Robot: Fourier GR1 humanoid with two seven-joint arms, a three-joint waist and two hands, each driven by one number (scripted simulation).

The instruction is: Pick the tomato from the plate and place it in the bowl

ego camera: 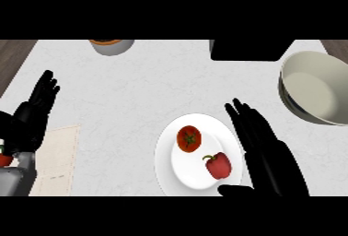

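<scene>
The right hand is black, its fingers straight and held close together, pointing away from the robot; it holds nothing. The thumb juts out sideways toward the round white plate, low at that plate's near right edge. The hand lies along the plate's right rim, palm turned toward it, and covers part of that rim; whether it touches the plate cannot be told. The forearm runs out of view at the lower edge.

The small round red tomato with a green stalk sits on the plate, in its far left part, apart from the right hand's fingers. The red bell pepper with a green stem lies on the same plate, nearer the robot than the tomato and closer to the right hand's palm.

The deep cream-coloured bowl stands beyond and to the right of the plate, well apart from it, tilted so its inside shows.

The left hand rests far to the left of the plate, open, fingers straight and slightly spread, pointing up, holding nothing; its grey forearm shows below it.

The plate stands on a pale marbled counter.
</scene>
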